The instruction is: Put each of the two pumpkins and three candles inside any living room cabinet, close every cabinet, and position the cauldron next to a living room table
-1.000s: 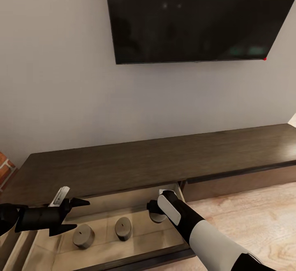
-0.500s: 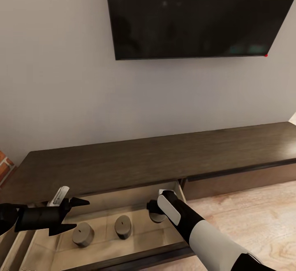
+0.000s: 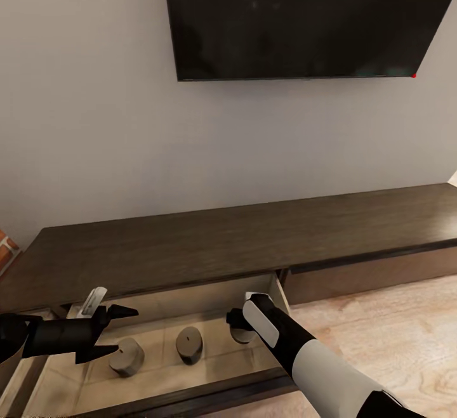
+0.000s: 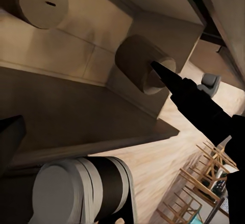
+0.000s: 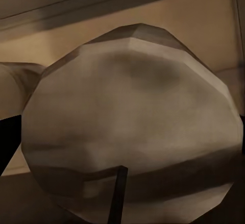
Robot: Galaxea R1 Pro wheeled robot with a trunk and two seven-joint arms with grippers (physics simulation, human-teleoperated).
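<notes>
The cabinet [image 3: 241, 240] is a long dark-brown unit under the TV, and its left drawer [image 3: 190, 304] stands pulled out. Two grey candles [image 3: 127, 356] [image 3: 189, 344] rest on the pale drawer floor. My right gripper [image 3: 238, 323] is shut on a third candle [image 3: 242, 335], just above the drawer's right end. That candle [image 5: 132, 122] looms large in the right wrist view, with a dark finger [image 5: 6, 142] beside it. My left gripper [image 3: 117, 329] hangs open over the drawer's left part, holding nothing. Its fingers [image 4: 189, 96] point at a candle [image 4: 138, 66]. The pumpkins and the cauldron are out of view.
A large black TV [image 3: 298, 18] hangs on the grey wall above the cabinet. Pale wood floor [image 3: 393, 335] lies to the right. A second drawer front [image 3: 374, 272] is shut. Some red brickwork [image 3: 6, 247] shows at the far left.
The whole picture has slid upward, so the camera moved. Both arms hold the same place in the view. The right gripper keeps hold of its candle.
</notes>
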